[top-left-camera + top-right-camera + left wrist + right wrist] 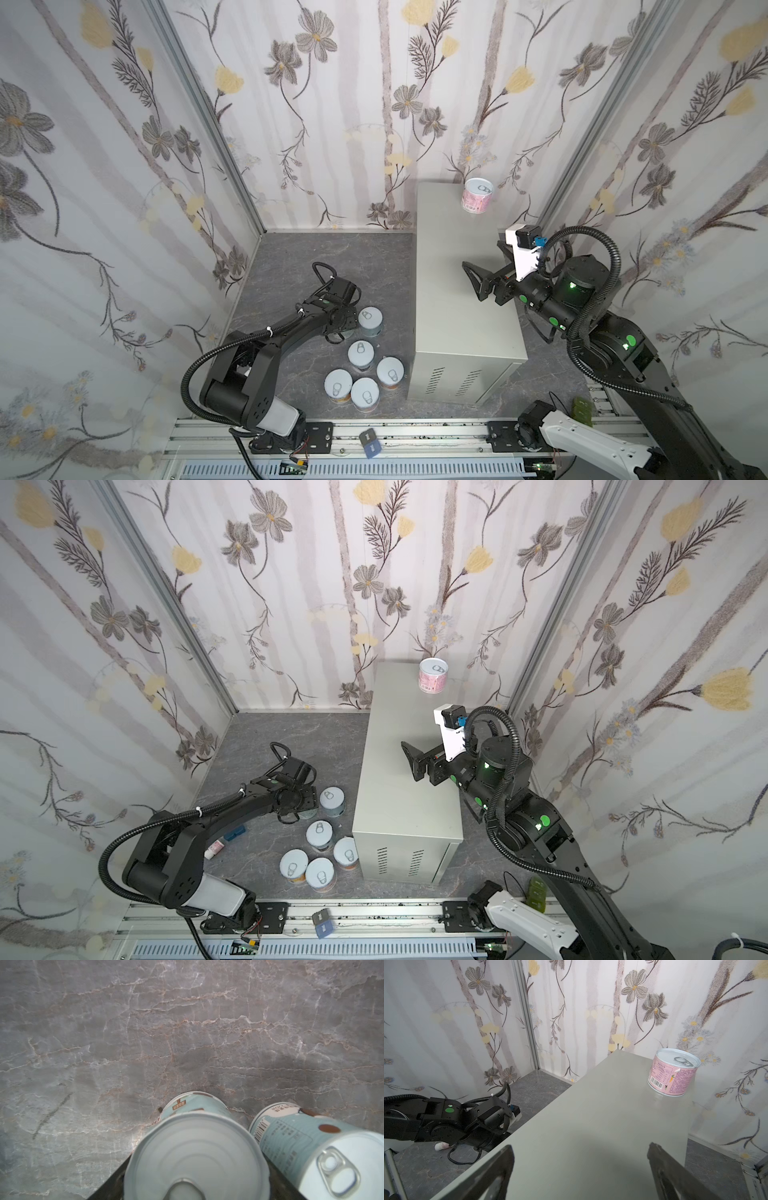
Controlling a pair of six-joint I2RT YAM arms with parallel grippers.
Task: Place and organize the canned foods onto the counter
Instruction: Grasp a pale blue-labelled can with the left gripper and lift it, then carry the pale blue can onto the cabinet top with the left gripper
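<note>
The left pincer [338, 327] points straight down at the floor [145, 1032] and pinches a light-blue can [193, 1147], its dark fingers [113, 1188] lying against both sides below the lid rim. How firmly it bites I cannot tell. The can's base looks to be on the floor, so the lift seems not yet begun. A 2nd blue can [307, 1147] stands just beside it, with 1 finger wedged in the narrow gap between them. That is the first hazard, since a crooked rise could drag or tip this neighbour. 4 more cans [360, 353] cluster on the floor near the vented end of the table [453, 257]. Only the pink can [675, 1073] is on the table, upright near its far right corner. The right pincer [473, 280] hangs spread and empty above the middle of the table, near its right edge. The table is tall, so a low carry could knock the can's base against the top edge and twist its smooth wall out of the grip. The right arm could also block the landing spot, or be struck, if both arms work over the top at once.
</note>
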